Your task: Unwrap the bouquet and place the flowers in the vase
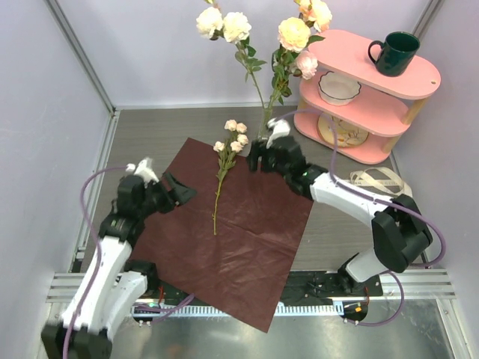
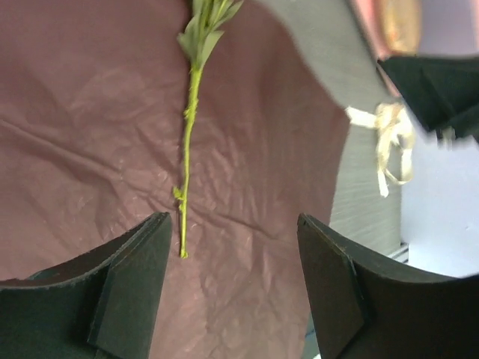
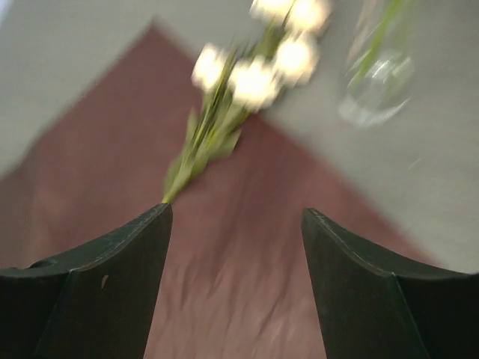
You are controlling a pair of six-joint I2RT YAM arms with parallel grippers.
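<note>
The maroon wrapping paper (image 1: 239, 224) lies spread flat on the table. One stem of small cream roses (image 1: 227, 161) rests on it, heads toward the back. Several taller roses (image 1: 293, 34) stand in the clear glass vase (image 3: 378, 78), which in the top view is mostly hidden behind my right gripper. My right gripper (image 1: 259, 158) is open and empty just right of the lying roses (image 3: 251, 67), with the paper beneath it. My left gripper (image 1: 182, 193) is open and empty over the paper's left edge, and the lower stem end (image 2: 185, 172) lies just ahead of its left finger.
A pink three-tier shelf (image 1: 374, 82) stands at the back right with a dark green mug (image 1: 394, 52) on top and a white bowl (image 1: 338, 87) below. The beige ribbon (image 1: 378, 179) lies on the table right of the paper. Walls close in on the left and the back.
</note>
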